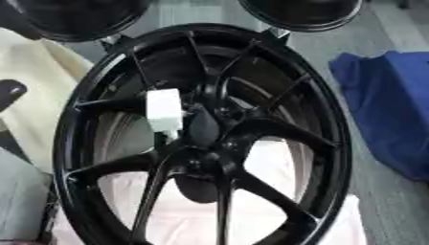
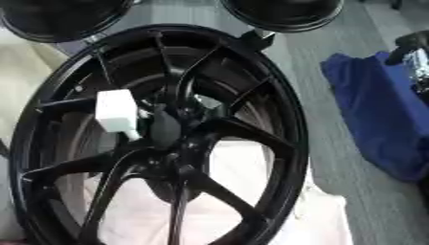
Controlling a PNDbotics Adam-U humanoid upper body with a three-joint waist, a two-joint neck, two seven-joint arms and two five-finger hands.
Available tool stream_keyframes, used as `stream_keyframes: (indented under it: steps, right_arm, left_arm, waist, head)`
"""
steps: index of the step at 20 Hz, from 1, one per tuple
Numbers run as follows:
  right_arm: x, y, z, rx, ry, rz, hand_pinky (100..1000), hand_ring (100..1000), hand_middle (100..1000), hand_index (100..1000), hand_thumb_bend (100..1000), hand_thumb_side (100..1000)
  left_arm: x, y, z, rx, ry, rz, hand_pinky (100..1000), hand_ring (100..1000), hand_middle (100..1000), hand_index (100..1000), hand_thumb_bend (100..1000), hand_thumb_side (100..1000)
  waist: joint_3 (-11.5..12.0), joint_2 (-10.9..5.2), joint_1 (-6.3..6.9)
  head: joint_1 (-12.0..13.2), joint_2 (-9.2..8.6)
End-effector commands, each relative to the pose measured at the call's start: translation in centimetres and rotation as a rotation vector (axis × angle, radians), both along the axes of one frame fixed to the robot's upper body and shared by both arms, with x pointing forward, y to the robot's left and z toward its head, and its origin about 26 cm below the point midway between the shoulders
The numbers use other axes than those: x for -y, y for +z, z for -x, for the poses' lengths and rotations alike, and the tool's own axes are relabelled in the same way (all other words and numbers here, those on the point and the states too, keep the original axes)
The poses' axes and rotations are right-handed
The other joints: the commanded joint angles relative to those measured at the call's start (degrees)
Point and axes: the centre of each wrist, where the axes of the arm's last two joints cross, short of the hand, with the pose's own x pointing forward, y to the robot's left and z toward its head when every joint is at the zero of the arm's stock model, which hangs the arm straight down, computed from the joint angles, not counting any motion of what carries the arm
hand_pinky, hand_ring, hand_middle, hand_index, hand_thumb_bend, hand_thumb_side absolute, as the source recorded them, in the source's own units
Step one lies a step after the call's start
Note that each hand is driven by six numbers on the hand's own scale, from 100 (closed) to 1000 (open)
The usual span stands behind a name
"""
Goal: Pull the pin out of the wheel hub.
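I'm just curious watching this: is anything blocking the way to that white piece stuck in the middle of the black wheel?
Nothing visible covers the white piece at the wheel hub; it faces the camera between the spokes. No hand is near it yet.

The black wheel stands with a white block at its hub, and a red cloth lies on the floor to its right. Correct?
Not quite: the cloth is blue, not red, as the left eye view shows. The rest holds: the black wheel has a white block at its hub.

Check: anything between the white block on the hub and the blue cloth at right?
Only the wheel's own black spokes and rim, then bare grey floor before the blue cloth. White block. Left eye view.
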Motion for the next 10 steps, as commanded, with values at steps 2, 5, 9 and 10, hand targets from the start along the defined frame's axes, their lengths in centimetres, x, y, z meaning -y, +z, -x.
stream_keyframes:
  steps: [2,5,9,10]
  right_arm:
    - [0.0,1.2,0.2,0.020,0.007,0.056,775,578,514,615,100,473]
    - [0.0,1.2,0.2,0.015,0.012,0.061,775,578,513,615,100,475]
    - [-0.1,1.2,0.2,0.008,0.016,0.064,775,578,513,614,100,476]
    - [-0.1,1.2,0.2,0.007,0.016,0.065,775,578,513,614,100,476]
  left_arm:
    - [1.5,2.0,0.8,-0.010,-0.034,-0.103,878,769,699,819,306,619]
    - [2.9,2.5,0.8,-0.035,-0.079,-0.146,882,767,700,826,329,602]
    - [4.4,2.8,0.8,-0.067,-0.096,-0.133,884,746,685,829,420,627]
    - [4.6,2.6,0.7,-0.079,-0.079,-0.108,891,736,680,831,445,625]
  waist:
    - [-0.50,-1.57,0.23]
    - [-0.98,-1.67,0.43]
    - [-1.30,-1.72,0.48]
    - [-1.35,-1.71,0.49]
  head:
    - [0.12,-0.80]
    - [0.18,-0.87]
    - [0.04,-0.92]
    - [0.02,-0.93]
